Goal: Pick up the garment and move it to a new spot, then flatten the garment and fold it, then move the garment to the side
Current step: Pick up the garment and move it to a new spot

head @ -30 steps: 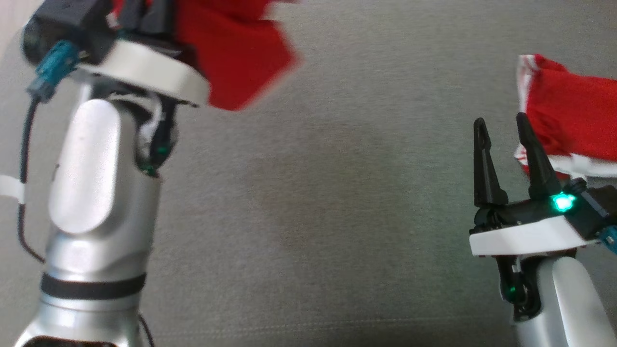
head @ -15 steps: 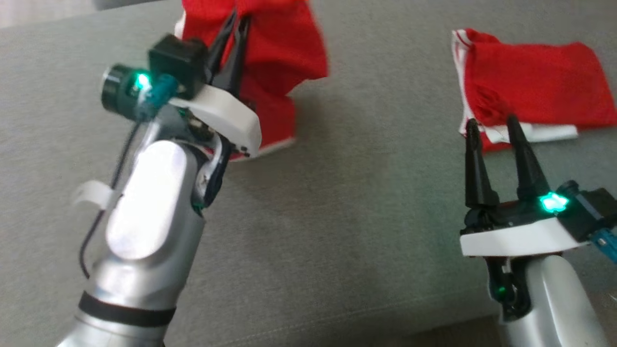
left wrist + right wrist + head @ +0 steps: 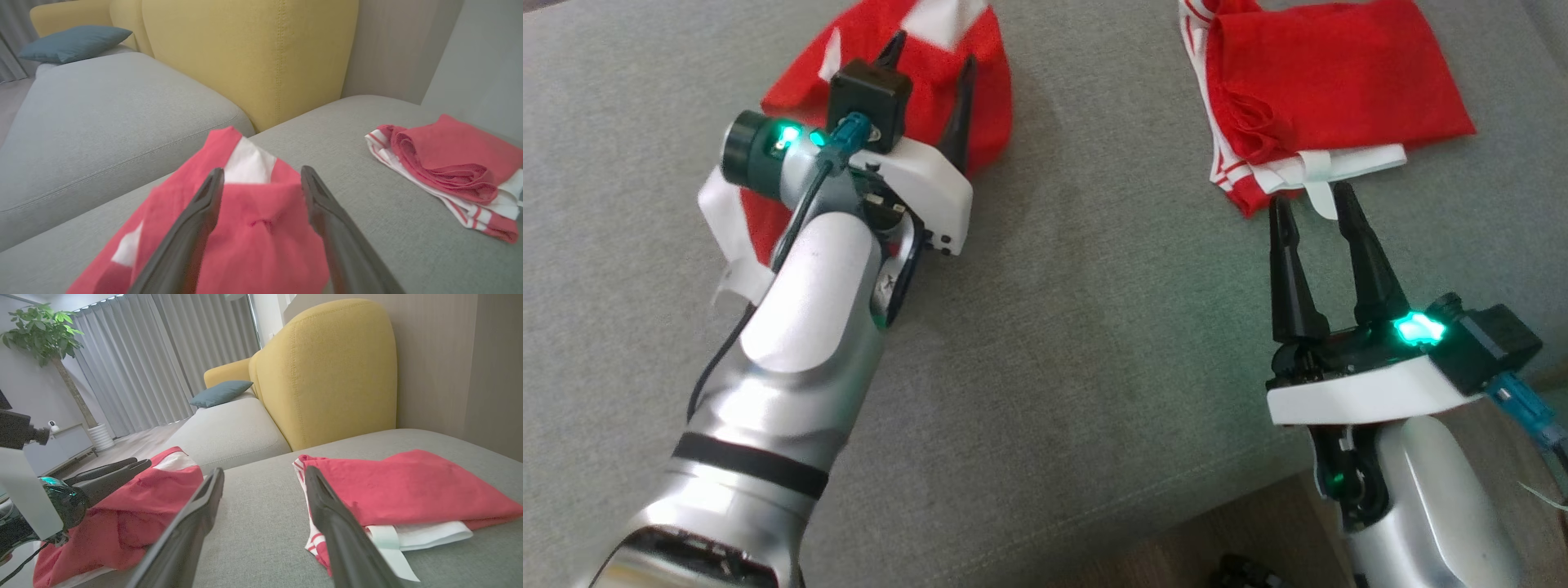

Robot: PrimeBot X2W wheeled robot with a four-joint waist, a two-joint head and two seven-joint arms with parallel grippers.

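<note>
Rightward, folded red pile (image 3: 1339, 73); garment (image 3: 992, 106) beneath left tool (image 3: 931, 51)

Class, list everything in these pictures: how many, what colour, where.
crumpled garment: one, red and white, nearer seat, under left gripper
folded garment: one, red and white, nearer seat, before right gripper
seats: two, grey, side by side
backrest: one, yellow, behind the seats
cushion: one, blue, on the farther seat
plant: one, green, beside the curtains
curtains: one set, grey, far wall
left gripper: one, dark, open above crumpled garment
right gripper: one, dark, open, near folded garment
</note>
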